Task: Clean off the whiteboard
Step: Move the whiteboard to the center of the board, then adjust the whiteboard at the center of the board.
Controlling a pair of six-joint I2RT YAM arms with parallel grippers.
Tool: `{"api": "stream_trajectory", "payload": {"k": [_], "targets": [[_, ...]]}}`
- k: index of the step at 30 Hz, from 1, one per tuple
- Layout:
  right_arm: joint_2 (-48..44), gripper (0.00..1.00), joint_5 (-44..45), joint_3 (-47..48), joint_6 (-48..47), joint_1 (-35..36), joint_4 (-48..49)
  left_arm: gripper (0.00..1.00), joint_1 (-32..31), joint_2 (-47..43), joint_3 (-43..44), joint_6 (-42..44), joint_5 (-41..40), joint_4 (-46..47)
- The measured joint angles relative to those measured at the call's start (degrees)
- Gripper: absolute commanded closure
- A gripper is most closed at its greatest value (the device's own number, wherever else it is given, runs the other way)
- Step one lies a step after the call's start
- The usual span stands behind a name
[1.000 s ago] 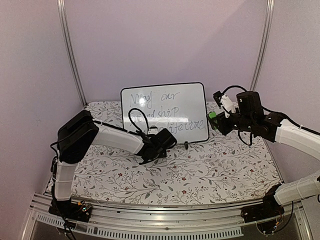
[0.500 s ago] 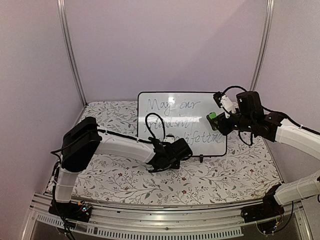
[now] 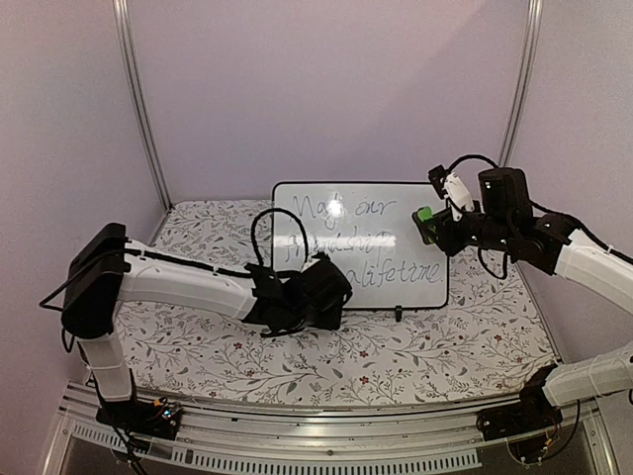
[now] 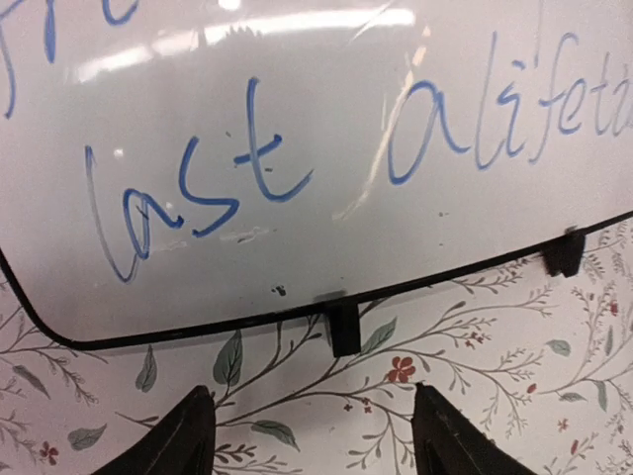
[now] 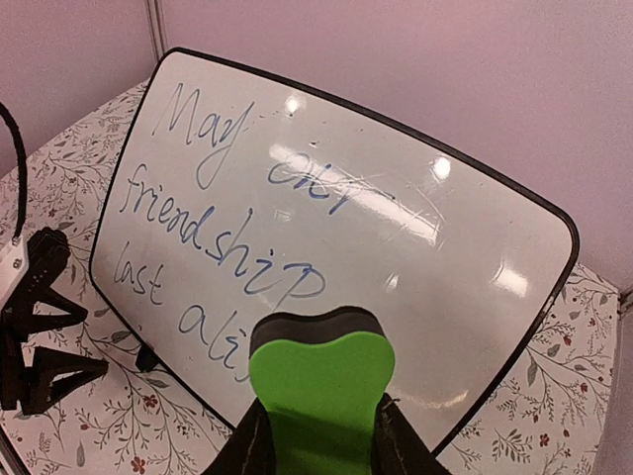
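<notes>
Two pincers, two states. The left pincer (image 4: 316, 440) has its jaws spread with nothing between them; only the floral counter (image 4: 475, 396) shows in the gap. It sits low over the counter, just in front of the bottom edge of the whiteboard (image 4: 297, 89) and facing one of the black clip feet (image 4: 343, 329). It is near the board, not touching it.

The right pincer (image 5: 318, 445) is clamped on a green eraser (image 5: 321, 371), with one finger on each side of the block. It is held in the air by the board's right side, about halfway up. The wrist view shows the eraser off the surface, aimed at the lower part of the text.

The board stands on its feet at the back of the counter, a bit right of centre, tipped back toward the rear wall (image 3: 326, 89). I can't tell whether it leans on the wall. The blue writing (image 5: 213, 233) reads "May our friendship last a lifetime" and all three lines are legible. Glare streaks cross the upper half.
</notes>
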Motion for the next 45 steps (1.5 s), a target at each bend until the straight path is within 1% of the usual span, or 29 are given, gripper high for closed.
{"api": "stream_trajectory", "payload": {"k": [1,3,4,6,8,10,12,14,16,18,21,23,24,25,27,29,32,35,38,45], "targets": [[-0.42,0.68,-0.02,0.31,0.00,0.00,-0.07,0.28,0.50,-3.93,-2.23,1.40,1.05,1.27],[-1.38,0.68,-0.02,1.20,0.00,0.00,-0.37,0.17,1.99,-10.45,-4.76,3.96,3.34,3.67],[-1.86,0.68,-0.02,1.62,0.00,0.00,-0.44,0.14,3.41,-13.57,-5.92,5.53,4.74,5.31],[-2.62,0.68,-0.02,2.23,0.00,0.00,-0.42,0.02,7.52,-19.52,-9.05,8.37,8.52,10.16],[-3.19,0.68,0.00,2.64,-0.04,0.00,-0.46,0.00,14.53,-25.94,-14.08,11.65,13.97,17.09],[-3.39,0.68,0.00,2.84,-0.20,0.00,-0.39,0.00,21.35,-30.21,-18.53,14.23,18.62,23.28],[-3.41,0.68,0.00,2.84,-0.22,0.00,-0.55,0.00,28.33,-32.68,-22.34,15.98,23.47,28.81],[-3.41,0.68,-0.02,2.84,-0.22,0.00,-0.83,0.00,32.65,-32.96,-24.24,17.79,27.56,32.79],[-3.43,0.68,-0.02,2.84,-0.22,0.00,-0.87,0.00,35.58,-32.13,-24.98,20.59,32.33,36.22],[-3.43,0.68,-0.02,2.82,-0.22,0.00,-0.90,0.00,37.18,-30.67,-24.92,23.43,36.37,39.45],[-3.43,0.68,-0.04,2.82,-0.20,0.00,-0.92,0.00,40.48,-26.12,-23.78,26.27,45.44,45.42],[-3.48,0.68,-0.15,2.82,-0.15,0.00,-1.01,0.01,43.36,-21.94,-22.58,26.34,50.34,49.22],[-3.52,0.68,-0.22,2.82,-0.13,0.00,-1.07,0.05,45.42,-18.97,-21.81,25.94,53.55,51.87],[-3.58,0.68,-0.28,2.82,-0.11,0.00,-1.16,0.06,46.95,-16.57,-21.14,25.40,55.76,53.57],[-3.85,0.68,-0.48,2.82,0.04,0.00,-1.33,0.06,49.83,-11.39,-19.54,24.04,60.65,56.76],[-4.11,0.68,-0.66,2.82,0.13,0.00,-1.40,0.09,52.11,-6.82,-18.14,22.60,65.24,59.93],[-4.44,0.68,-0.68,2.82,0.26,0.00,-1.62,0.12,53.20,-3.10,-16.41,20.92,70.20,62.93],[-4.68,0.68,-0.66,2.82,0.33,0.00,-1.75,0.15,52.85,-1.66,-14.73,19.45,75.10,66.77],[-4.68,0.68,-0.68,2.80,0.61,0.00,-1.75,0.18,52.30,-1.60,-13.70,19.30,76.87,67.98],[-3.91,0.68,-0.92,2.80,0.92,0.00,-1.75,0.19,51.56,1.77,-9.33,18.95,79.45,70.66]]}}
